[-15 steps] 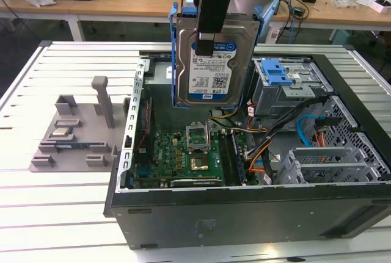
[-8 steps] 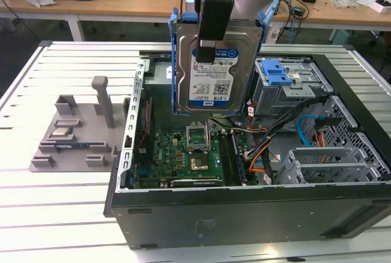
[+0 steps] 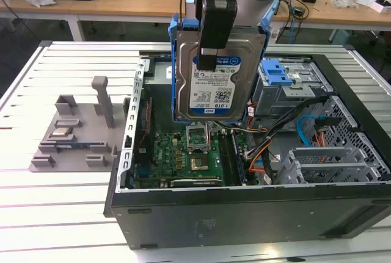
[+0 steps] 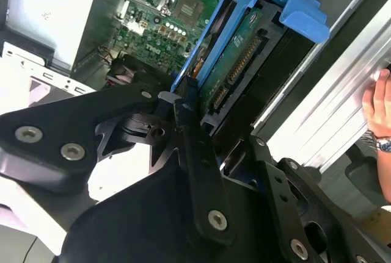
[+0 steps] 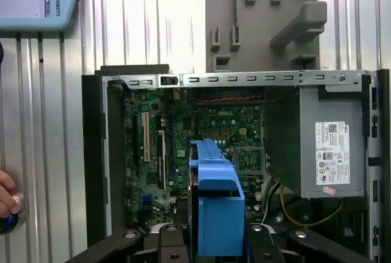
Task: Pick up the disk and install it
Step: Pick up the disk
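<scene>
The disk [image 3: 211, 95] is held upright in the air above the open computer case [image 3: 244, 214]. Its white-and-blue label is turned toward the exterior view's camera, and its blue bracket frames both sides. The gripper [image 3: 206, 61] is closed on it from above — the fingers [image 3: 214, 31] are drawn in to just the drive's thickness. One black finger is laid flat down the labelled face; the other is hidden behind the drive.

In the second wrist view the disk's green circuit-board side is seen clamped between the black fingers [image 4: 194, 147]. The disk is suspended over the motherboard [image 3: 183, 153], clear of it, and just to the exterior view's left of the blue latch [image 3: 278, 74] on the drive cage.

A grey fixture [image 3: 73, 135] carrying a small silver chip [image 3: 61, 132] is laid on the slatted table [image 3: 36, 202], to the exterior view's left of the case. A person's hand [image 4: 379, 101] is seen beside the table's aluminium rail — whether it rests on the rail cannot be told.
</scene>
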Controlling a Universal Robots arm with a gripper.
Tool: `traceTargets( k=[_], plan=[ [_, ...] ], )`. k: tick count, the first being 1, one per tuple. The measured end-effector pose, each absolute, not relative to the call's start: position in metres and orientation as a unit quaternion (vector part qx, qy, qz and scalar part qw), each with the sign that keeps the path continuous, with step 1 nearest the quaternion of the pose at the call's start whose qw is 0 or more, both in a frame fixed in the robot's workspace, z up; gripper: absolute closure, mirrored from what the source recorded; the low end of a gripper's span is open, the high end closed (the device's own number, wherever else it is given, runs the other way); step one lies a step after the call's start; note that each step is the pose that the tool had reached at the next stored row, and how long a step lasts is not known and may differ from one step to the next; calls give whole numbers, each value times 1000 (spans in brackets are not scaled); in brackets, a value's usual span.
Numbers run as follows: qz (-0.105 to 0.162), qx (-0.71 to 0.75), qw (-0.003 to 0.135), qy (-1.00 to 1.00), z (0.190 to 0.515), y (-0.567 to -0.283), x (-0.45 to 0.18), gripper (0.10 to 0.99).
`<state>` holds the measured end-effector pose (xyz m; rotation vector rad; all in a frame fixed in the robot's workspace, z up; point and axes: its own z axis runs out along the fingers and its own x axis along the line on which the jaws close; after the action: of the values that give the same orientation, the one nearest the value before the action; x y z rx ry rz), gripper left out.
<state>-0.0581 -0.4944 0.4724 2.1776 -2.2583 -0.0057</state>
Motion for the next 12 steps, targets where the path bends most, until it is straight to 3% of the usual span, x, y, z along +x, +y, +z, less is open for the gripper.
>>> traceTargets(
  k=[12],
  plan=[
    [-2,694,2,-720,471,-516,-58,722]
  ],
)
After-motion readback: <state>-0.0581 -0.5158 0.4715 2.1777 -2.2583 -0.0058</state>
